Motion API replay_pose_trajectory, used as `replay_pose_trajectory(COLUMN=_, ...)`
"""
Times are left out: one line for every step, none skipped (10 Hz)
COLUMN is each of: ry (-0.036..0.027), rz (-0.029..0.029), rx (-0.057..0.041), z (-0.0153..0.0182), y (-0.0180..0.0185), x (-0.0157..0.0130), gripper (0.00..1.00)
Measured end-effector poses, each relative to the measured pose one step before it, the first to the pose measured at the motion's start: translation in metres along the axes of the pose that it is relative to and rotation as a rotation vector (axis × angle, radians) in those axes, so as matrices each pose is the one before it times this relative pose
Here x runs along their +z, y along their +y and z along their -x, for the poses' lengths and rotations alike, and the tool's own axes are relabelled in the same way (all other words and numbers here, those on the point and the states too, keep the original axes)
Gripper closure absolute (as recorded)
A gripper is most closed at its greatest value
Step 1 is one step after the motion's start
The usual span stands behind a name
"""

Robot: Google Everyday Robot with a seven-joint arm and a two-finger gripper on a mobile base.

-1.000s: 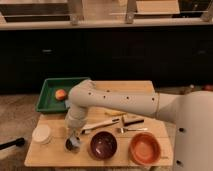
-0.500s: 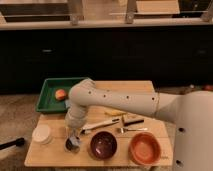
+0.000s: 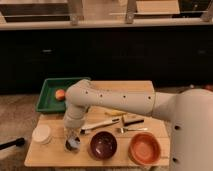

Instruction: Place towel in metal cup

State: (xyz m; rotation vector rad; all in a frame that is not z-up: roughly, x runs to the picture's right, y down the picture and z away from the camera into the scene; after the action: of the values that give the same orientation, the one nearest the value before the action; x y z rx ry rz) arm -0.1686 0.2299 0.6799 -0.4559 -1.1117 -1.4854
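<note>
Gripper [image 3: 73, 134], grip state impossible to tell, poised directly over metal cup [image 3: 73, 145] at table's [image 3: 55, 156] near left; risk: towel snagging rim, tipping cup toward dark bowl [image 3: 103, 145].

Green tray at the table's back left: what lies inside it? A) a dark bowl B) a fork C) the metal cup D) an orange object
D: an orange object rests in the green tray, while the tool hangs over the metal cup at the table's front.
</note>
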Motion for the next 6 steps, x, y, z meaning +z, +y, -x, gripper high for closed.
replay_pose_trajectory(ry=-0.00497, rz=-0.00031, rx=-0.00654, z=0.00143, y=-0.00291, x=0.0009, gripper=1.0)
replay_pose_trajectory(ry=-0.00413, rz=0.00063, rx=-0.003, z=0.00181, y=0.00013, x=-0.00011, gripper=0.98)
replay_pose_trajectory(ry=-0.00237, rz=-0.00042, rx=-0.00241, z=0.00109, y=0.00051, x=-0.00062, gripper=0.92)
replay_pose_trajectory(ry=-0.00179, rz=-0.00159, rx=-0.00472, z=0.00073, y=-0.00051, x=-0.00046, gripper=0.83)
replay_pose_trajectory(ry=-0.0021, rz=-0.00125, rx=-0.00623, z=0.00061, y=-0.00117, x=-0.00035, gripper=0.72)
replay_pose_trajectory(ry=-0.00175, rz=0.00008, rx=-0.00525, z=0.00076, y=-0.00119, x=0.00005, gripper=0.62)
